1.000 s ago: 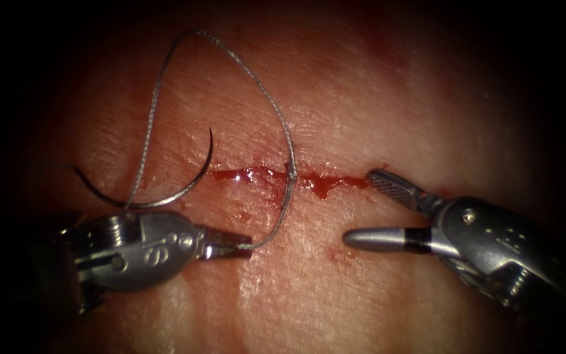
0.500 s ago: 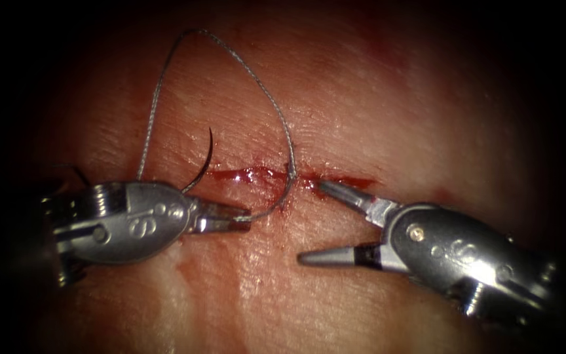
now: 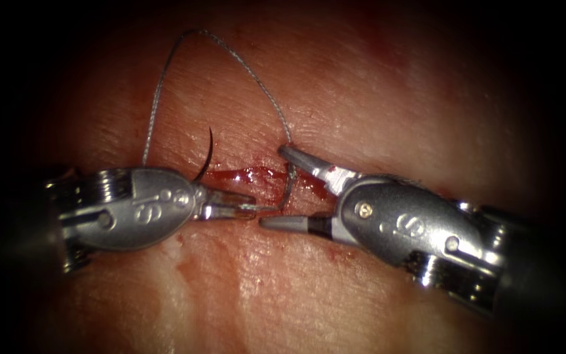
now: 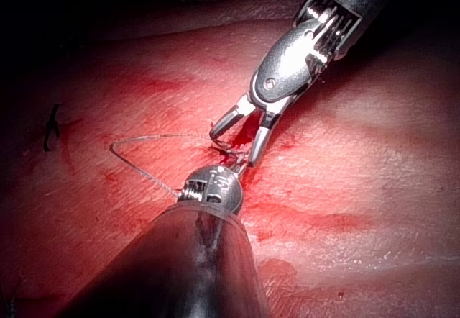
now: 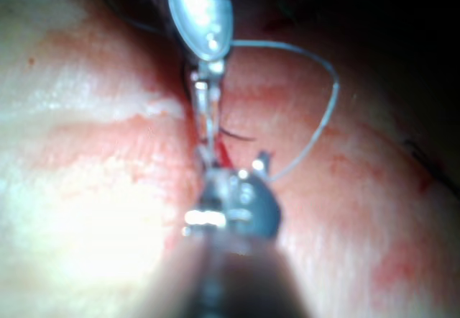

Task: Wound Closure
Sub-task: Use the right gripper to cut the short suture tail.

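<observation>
My left tool (image 3: 247,208) pinches the thread (image 3: 237,60) near its short end, just below the cut (image 3: 250,176). My right tool (image 3: 276,187) gapes wide astride the thread where it leaves the tissue (image 3: 361,98), holding nothing. The needle (image 3: 206,157) lies free on the tissue left of the stitch, partly behind my left tool.

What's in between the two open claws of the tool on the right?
In the endoscope view, the thread runs down between the right tool's open jaws, over the red cut. The left tool holds the thread's end.
</observation>
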Controlling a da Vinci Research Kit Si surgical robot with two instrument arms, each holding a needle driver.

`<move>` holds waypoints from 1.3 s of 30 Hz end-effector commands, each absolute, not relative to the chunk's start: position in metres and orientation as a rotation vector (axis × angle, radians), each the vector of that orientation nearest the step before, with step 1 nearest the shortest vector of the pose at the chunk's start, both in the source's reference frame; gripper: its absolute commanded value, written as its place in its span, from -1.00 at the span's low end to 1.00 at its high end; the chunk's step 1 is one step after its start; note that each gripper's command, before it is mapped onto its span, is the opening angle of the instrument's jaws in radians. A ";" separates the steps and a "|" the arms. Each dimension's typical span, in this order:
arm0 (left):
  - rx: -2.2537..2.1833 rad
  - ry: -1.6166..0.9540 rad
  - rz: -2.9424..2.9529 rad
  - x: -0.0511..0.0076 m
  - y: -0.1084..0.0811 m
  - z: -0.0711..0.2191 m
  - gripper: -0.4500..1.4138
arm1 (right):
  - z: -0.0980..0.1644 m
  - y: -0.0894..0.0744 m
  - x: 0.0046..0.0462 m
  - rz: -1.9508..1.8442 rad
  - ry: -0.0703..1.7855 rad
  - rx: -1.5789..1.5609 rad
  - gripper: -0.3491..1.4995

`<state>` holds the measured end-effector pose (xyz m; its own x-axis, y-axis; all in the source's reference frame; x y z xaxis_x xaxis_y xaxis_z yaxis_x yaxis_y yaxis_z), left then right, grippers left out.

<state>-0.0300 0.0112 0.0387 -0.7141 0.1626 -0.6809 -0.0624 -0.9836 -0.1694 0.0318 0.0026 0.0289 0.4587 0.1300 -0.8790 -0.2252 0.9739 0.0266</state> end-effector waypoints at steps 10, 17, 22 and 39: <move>-1.131 -0.199 2.788 -0.0307 0.012 0.039 -1.00 | 0.030 0.004 0.0331 0.214 1.086 -0.099 0.96; -1.131 -0.192 2.790 -0.0309 0.012 0.039 -1.00 | 0.032 0.004 0.0345 0.202 1.090 -0.115 0.96; -1.152 -0.177 2.770 -0.0308 0.013 0.039 -1.00 | 0.033 0.004 0.0353 0.193 1.087 -0.113 0.96; -1.163 -0.181 2.762 -0.0300 0.014 0.039 -1.00 | 0.032 0.003 0.0361 0.194 1.091 -0.112 0.94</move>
